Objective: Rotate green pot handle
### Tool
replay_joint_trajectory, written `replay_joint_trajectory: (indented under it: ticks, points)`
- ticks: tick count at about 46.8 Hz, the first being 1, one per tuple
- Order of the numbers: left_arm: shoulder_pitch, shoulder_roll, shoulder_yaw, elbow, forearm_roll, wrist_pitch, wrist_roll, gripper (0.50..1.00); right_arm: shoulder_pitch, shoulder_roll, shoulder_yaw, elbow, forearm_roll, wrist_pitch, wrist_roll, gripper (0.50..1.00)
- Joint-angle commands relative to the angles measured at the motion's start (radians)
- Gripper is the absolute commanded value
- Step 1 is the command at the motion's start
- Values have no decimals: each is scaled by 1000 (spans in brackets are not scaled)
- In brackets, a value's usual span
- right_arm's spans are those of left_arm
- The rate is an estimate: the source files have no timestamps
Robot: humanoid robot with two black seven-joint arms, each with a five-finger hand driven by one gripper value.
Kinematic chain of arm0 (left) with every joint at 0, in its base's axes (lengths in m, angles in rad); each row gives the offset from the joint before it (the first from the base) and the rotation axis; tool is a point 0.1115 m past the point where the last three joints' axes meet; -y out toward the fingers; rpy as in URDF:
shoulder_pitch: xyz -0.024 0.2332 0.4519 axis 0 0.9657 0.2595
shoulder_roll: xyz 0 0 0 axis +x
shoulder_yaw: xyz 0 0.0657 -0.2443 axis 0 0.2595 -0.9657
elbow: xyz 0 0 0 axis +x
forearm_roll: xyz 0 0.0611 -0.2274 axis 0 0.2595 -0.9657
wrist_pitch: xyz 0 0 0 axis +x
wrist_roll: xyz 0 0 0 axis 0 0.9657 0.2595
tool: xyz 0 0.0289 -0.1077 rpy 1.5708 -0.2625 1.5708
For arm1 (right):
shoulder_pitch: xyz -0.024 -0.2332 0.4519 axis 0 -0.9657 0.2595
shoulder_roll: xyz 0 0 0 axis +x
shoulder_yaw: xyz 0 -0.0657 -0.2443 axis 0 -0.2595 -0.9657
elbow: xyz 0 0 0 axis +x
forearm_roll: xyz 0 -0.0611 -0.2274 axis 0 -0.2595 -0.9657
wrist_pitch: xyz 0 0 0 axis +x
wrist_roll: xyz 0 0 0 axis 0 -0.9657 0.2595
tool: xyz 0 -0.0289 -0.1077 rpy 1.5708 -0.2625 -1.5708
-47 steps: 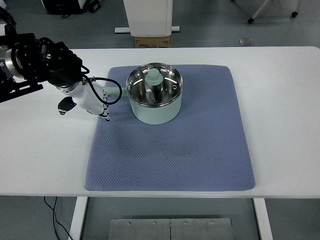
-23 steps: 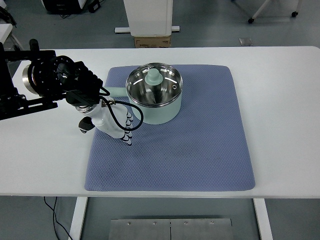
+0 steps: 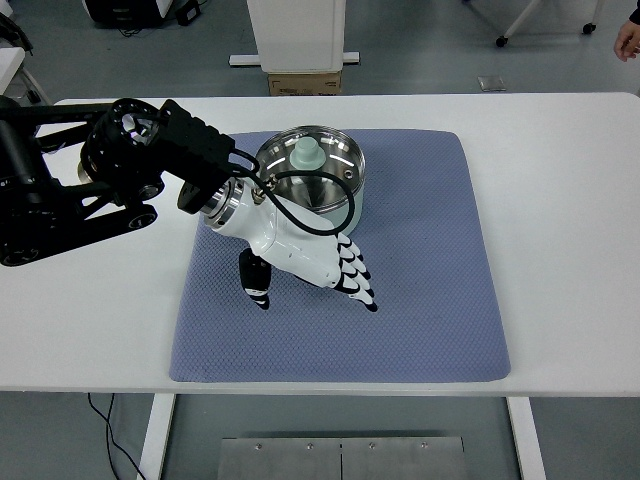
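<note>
A light green pot (image 3: 335, 205) with a glass lid and a green knob (image 3: 306, 154) stands on the blue mat (image 3: 430, 300), near its far left part. My left hand (image 3: 310, 280), white with black fingertips, lies low over the mat just in front of the pot, fingers spread toward the right and thumb pointing down, holding nothing. The wrist and forearm (image 3: 165, 155) cross the pot's left side and hide its handle and its front left wall. The right arm is out of view.
The white table (image 3: 560, 200) extends on all sides of the mat. A cardboard box (image 3: 305, 83) and a white pedestal (image 3: 297, 35) stand on the floor behind the far edge. A person's hand (image 3: 628, 40) shows at the top right corner.
My left arm has swung right and forward, from the mat's left edge beside the handle to right in front of the pot. The handle is now hidden. The pot has stayed in place.
</note>
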Motion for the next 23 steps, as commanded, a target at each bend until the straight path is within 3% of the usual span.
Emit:
replay_joint_trajectory:
  ticks: [1, 23]
  points:
    - [15, 1, -26, 18, -113, 1, 0, 1000, 0, 0, 0, 0, 0, 0, 0, 1000]
    - [35, 20, -54, 303, -802, 21, 0, 1000, 0, 0, 0, 0, 0, 0, 0, 1000]
